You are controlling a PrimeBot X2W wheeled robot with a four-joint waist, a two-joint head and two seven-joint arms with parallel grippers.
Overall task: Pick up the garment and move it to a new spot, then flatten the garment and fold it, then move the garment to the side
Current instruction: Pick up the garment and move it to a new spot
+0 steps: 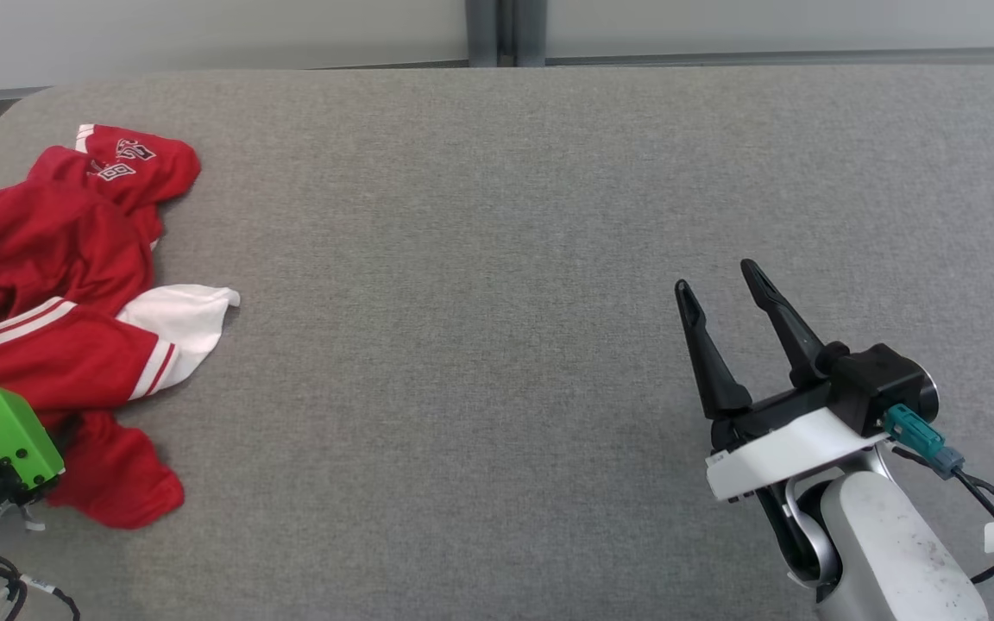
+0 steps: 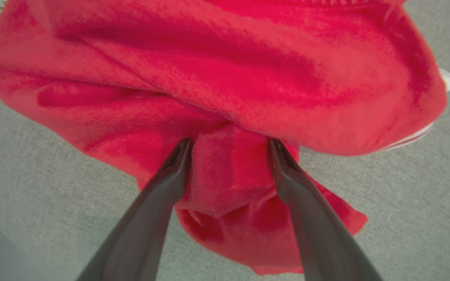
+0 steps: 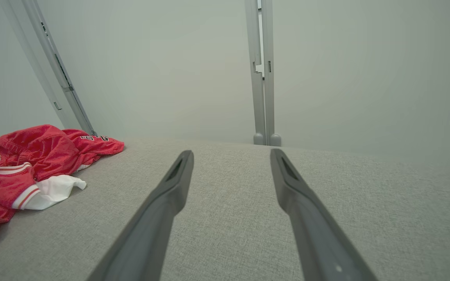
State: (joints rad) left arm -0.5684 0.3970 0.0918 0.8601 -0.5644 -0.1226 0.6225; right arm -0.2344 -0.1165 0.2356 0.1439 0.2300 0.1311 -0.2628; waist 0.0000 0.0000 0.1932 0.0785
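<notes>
Red garment (image 1: 57, 259) lay crumpled at nine o'clock on the grey table (image 1: 497, 259). Left gripper (image 2: 229, 146) stood wide open astride a fold, unclamped. Right gripper (image 1: 715, 274), four o'clock, gaped empty.

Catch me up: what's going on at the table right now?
The red garment lies crumpled at the left end of the grey table. The left gripper is down at it, jaws open, with a fold of cloth between its fingers; it has not yet closed, so nothing is lifted. The right gripper hovers open over bare table on the right, well away from the garment.
</notes>
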